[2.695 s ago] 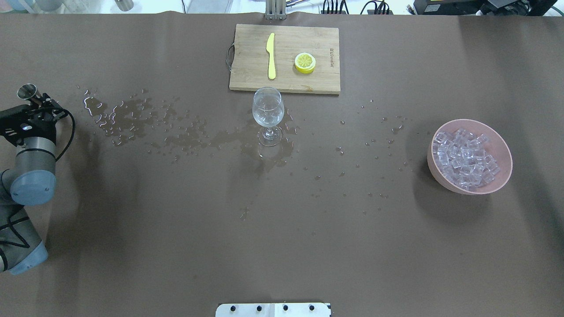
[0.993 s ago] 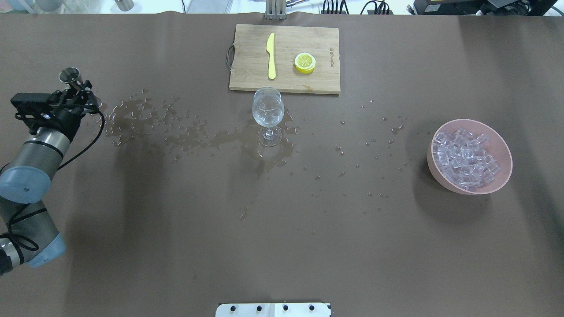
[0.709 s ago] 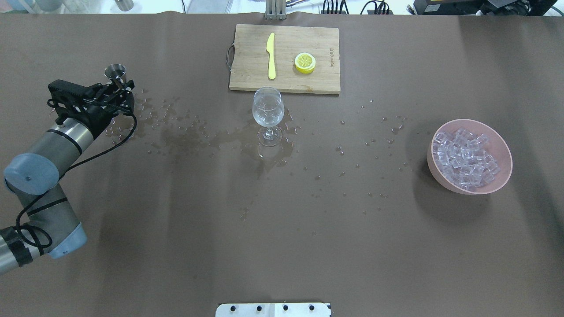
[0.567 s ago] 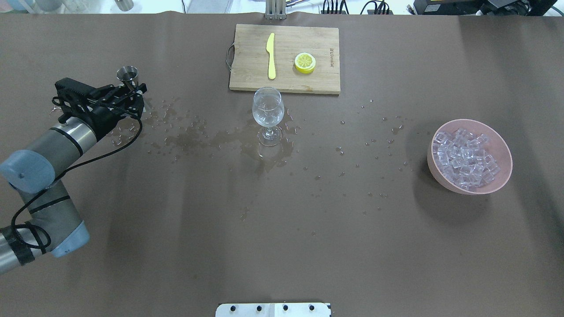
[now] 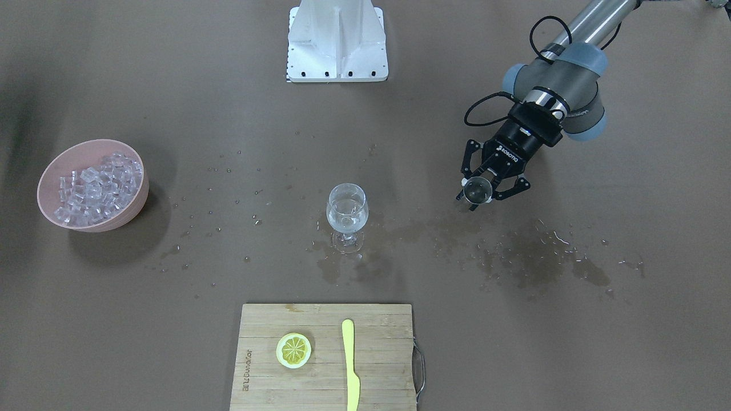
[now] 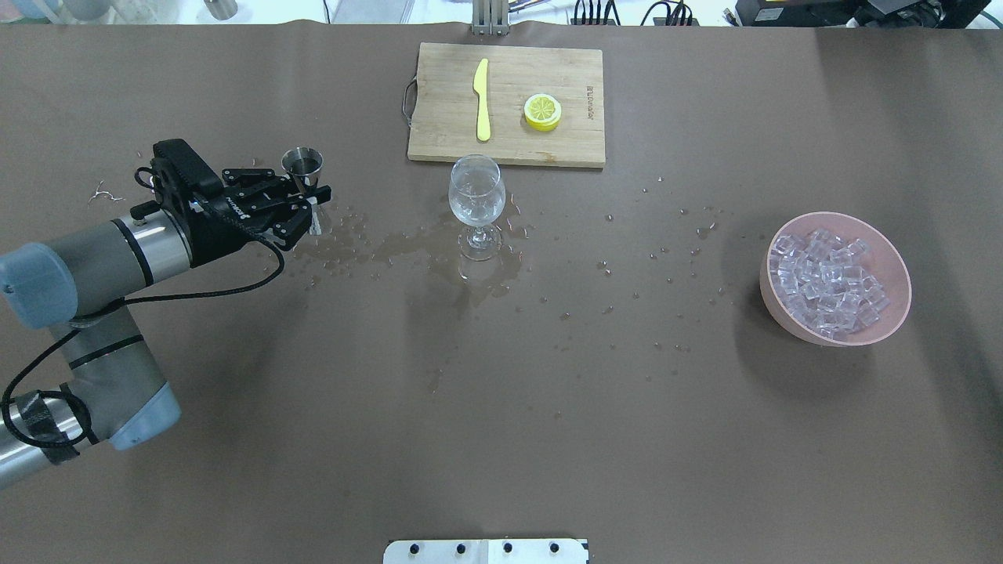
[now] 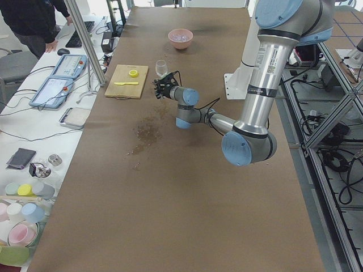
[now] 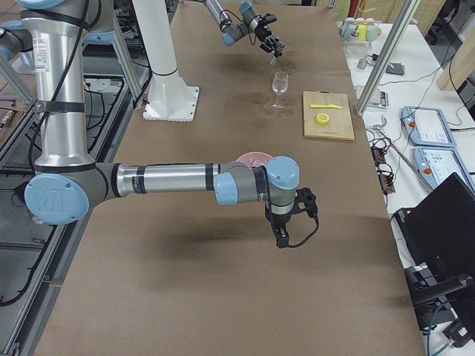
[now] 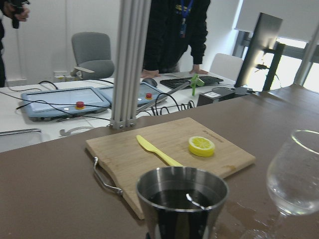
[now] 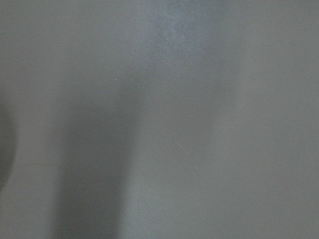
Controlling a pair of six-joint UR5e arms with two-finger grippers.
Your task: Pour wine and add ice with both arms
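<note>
My left gripper [image 6: 307,197] is shut on a small steel cup [image 6: 302,162] and holds it upright above the table, left of the wine glass [image 6: 476,193]. The left wrist view shows the cup [image 9: 182,201] close up with clear liquid [image 9: 174,197] in it and the glass [image 9: 297,174] to its right. The glass stands upright at the table's middle [image 5: 346,214]. A pink bowl [image 6: 893,270] of clear ice cubes [image 6: 824,280] sits at the right. My right gripper [image 8: 283,236] hangs over the table near the bowl; it is open.
A wooden cutting board [image 6: 447,102] with a yellow knife [image 6: 482,98] and a lemon slice [image 6: 542,110] lies behind the glass. Spilled drops and wet patches [image 6: 407,247] spread across the table. The white pedestal base [image 5: 337,43] is at the robot's side.
My left arm has swung from the table's left edge to the right with the steel cup, closer to the wine glass. The glass and bowl have not moved.
</note>
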